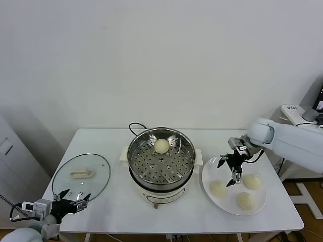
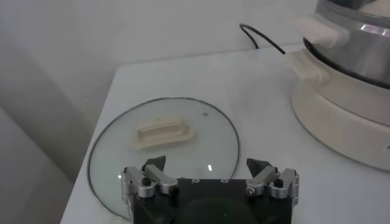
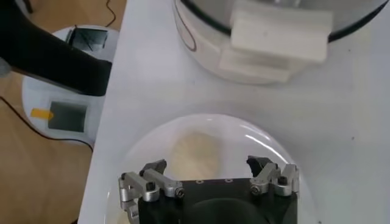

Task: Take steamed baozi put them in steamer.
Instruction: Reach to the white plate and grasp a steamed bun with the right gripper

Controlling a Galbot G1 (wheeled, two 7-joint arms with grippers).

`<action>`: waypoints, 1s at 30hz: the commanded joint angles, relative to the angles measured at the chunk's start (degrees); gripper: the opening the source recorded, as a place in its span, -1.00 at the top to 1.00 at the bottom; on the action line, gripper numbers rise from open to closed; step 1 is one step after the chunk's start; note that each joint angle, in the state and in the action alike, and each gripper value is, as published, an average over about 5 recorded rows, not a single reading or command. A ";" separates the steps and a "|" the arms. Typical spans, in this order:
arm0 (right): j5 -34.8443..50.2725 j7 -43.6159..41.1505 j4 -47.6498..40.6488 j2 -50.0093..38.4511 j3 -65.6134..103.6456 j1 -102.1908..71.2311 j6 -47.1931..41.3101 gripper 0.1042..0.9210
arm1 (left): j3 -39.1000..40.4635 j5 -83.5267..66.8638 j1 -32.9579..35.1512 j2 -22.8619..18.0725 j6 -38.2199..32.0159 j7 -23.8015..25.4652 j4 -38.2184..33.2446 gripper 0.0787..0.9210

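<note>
Plate (image 1: 209,176) at three o'clock of the steamer (image 1: 160,160) is keeping three baozi (image 1: 218,188) reachable; right gripper (image 1: 233,171) is hovering over them open, left gripper (image 1: 70,200) is waiting open.

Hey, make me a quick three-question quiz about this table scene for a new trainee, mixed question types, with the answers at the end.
1. How many baozi lie on the white plate?
2. True or false: the glass lid sits on the steamer.
3. Which pincer hangs over the plate: A) left pincer, B) right pincer?

Key:
1. Three: baozi; a fourth baozi is already in the steamer.
2. False; it lies flat on the table to the steamer's left.
3. B, open and empty; the left pincer waits open near the lid.
</note>
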 commanded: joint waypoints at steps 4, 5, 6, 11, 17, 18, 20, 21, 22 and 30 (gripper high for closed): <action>-2.72 2.30 -0.24 0.36 1.55 -5.54 -1.41 -0.76 | -0.16 -0.01 -0.03 0.01 -0.08 0.07 0.04 -0.77; -3.07 2.46 -0.44 0.57 1.79 -6.08 -1.38 -0.76 | -0.18 -0.02 -0.01 0.03 -0.10 0.07 0.05 -0.77; -3.44 2.61 -0.62 0.75 2.03 -6.55 -1.38 -0.76 | -0.21 -0.04 0.00 0.05 -0.11 0.07 0.06 -0.77; -5.88 3.11 -1.87 1.85 3.60 -9.12 -1.16 -0.74 | -0.21 -0.04 0.06 0.03 -0.19 0.06 0.19 -0.77; -6.46 3.03 -2.88 2.79 4.72 -10.96 -1.07 -0.64 | -0.09 0.01 -0.03 -0.06 -0.18 0.05 0.33 -0.77; -6.51 3.08 -3.03 2.93 4.94 -11.24 -1.05 -0.61 | -0.06 0.03 -0.05 -0.06 -0.18 0.05 0.37 -0.77; -6.69 3.41 -3.34 3.26 5.36 -11.74 -1.01 -0.51 | -0.01 0.05 -0.08 -0.05 -0.20 0.05 0.48 -0.77; -6.76 3.57 -3.50 3.42 5.57 -11.96 -1.00 -0.45 | 0.01 0.06 -0.09 -0.06 -0.21 0.05 0.53 -0.77; -6.83 3.72 -3.65 3.57 5.74 -12.14 -0.99 -0.39 | 0.03 0.06 -0.10 -0.06 -0.22 0.05 0.57 -0.77; -6.54 3.82 -3.93 3.77 5.92 -11.58 -1.03 0.00 | 0.08 0.06 -0.03 -0.11 -0.28 0.05 0.61 -0.77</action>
